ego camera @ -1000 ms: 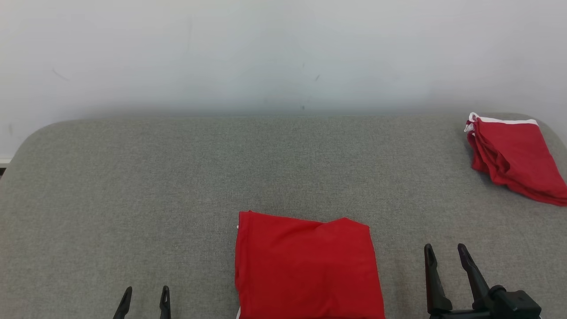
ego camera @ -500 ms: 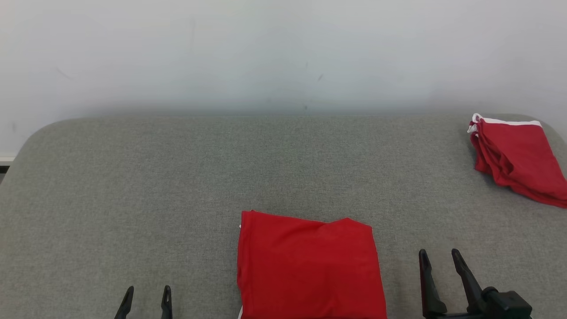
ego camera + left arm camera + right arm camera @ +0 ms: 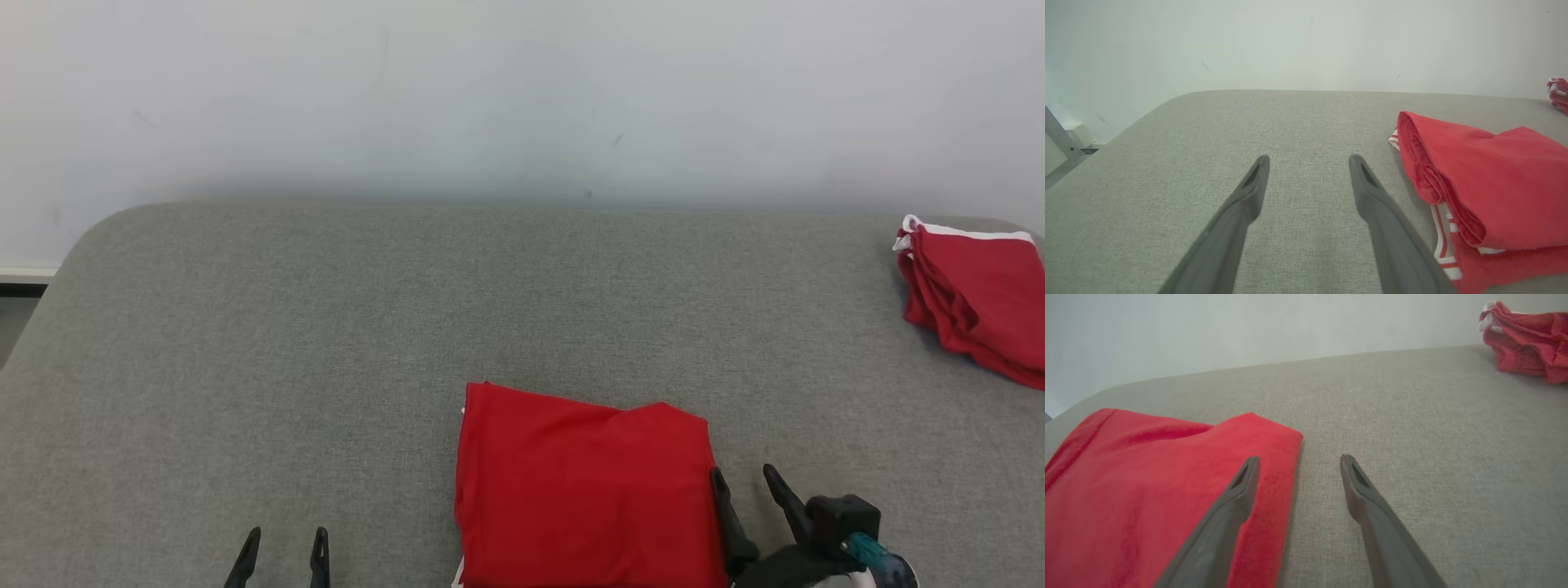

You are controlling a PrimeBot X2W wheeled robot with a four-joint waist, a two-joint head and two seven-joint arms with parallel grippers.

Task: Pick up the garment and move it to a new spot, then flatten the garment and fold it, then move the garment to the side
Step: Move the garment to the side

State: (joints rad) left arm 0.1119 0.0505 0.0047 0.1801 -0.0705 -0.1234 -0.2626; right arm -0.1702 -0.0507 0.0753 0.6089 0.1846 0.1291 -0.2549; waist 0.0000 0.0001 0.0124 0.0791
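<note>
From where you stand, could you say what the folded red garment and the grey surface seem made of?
Folded red garment: soft matte knit, perhaps polyester or cotton; layered edges curl limply. Grey surface: matte woven upholstery cloth; fine speckled weave, rounded corners.

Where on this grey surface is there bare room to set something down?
Widest: the grey surface left of the folded garment, beyond the left gripper. Smaller: between that garment and the red pile at far right. Crowded: the garment's right edge, at the right gripper.
</note>
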